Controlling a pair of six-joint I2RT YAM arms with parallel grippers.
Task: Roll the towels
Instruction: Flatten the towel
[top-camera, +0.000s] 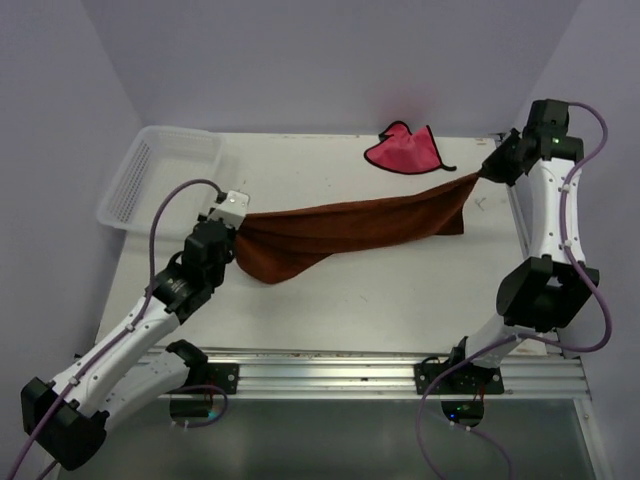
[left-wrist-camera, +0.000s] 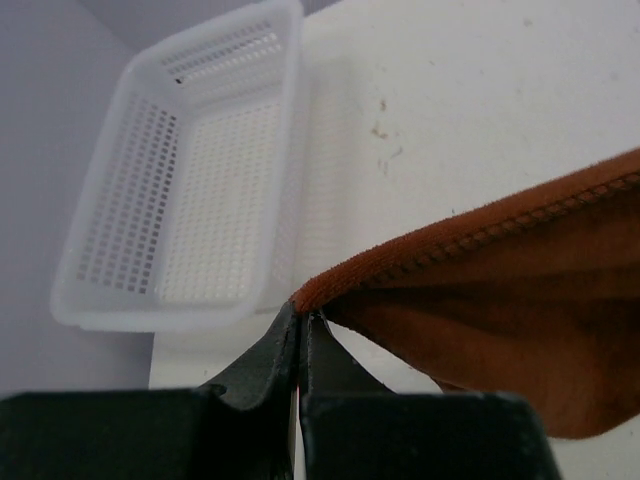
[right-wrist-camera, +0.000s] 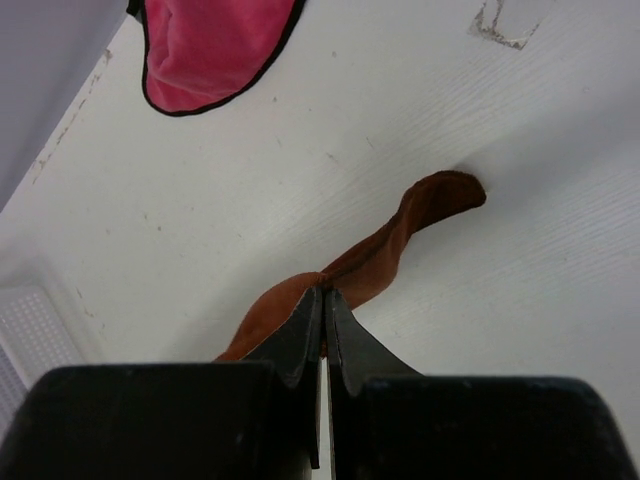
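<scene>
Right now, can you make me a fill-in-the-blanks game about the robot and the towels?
1. The left gripper and right gripper are both ____ on the brown towel.
2. The pink towel lies nearer the ____ gripper.
3. The basket sits at the far ____ corner of the table.
4. The towel that no gripper holds is the ____ one.

Missing words: shut, right, left, pink.
</scene>
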